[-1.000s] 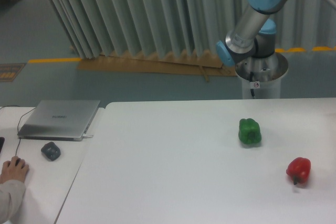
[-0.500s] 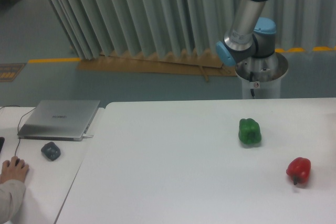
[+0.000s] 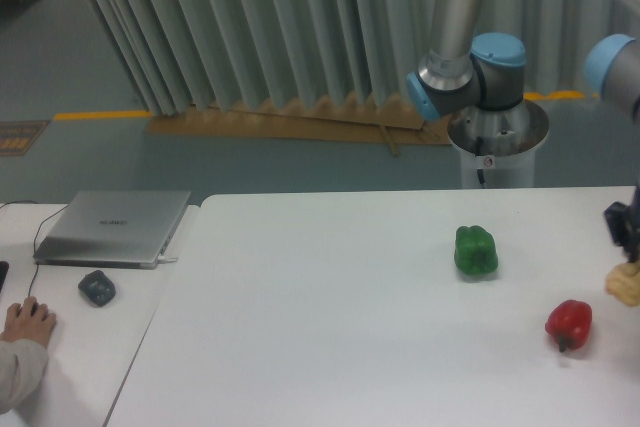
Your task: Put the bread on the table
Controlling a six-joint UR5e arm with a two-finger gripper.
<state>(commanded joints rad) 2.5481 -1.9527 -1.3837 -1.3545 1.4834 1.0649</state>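
The bread (image 3: 625, 285), a pale tan chunk, shows at the far right edge of the camera view, just above and right of the red pepper. It hangs under my gripper (image 3: 627, 255), a dark shape cut off by the frame edge, which looks shut on it from above. The bread is held clear of the white table (image 3: 330, 317). The arm's blue joints reach across the top of the view.
A green pepper (image 3: 476, 251) and a red pepper (image 3: 568, 325) lie on the right part of the table. To the left, a smaller desk holds a silver laptop (image 3: 113, 227), a dark lump (image 3: 97, 288) and a person's hand (image 3: 25, 322). The robot base (image 3: 497, 142) stands behind the table.
The arm has swung, and the gripper carrying the bread has come into view at the right edge. Both peppers have stayed in place.
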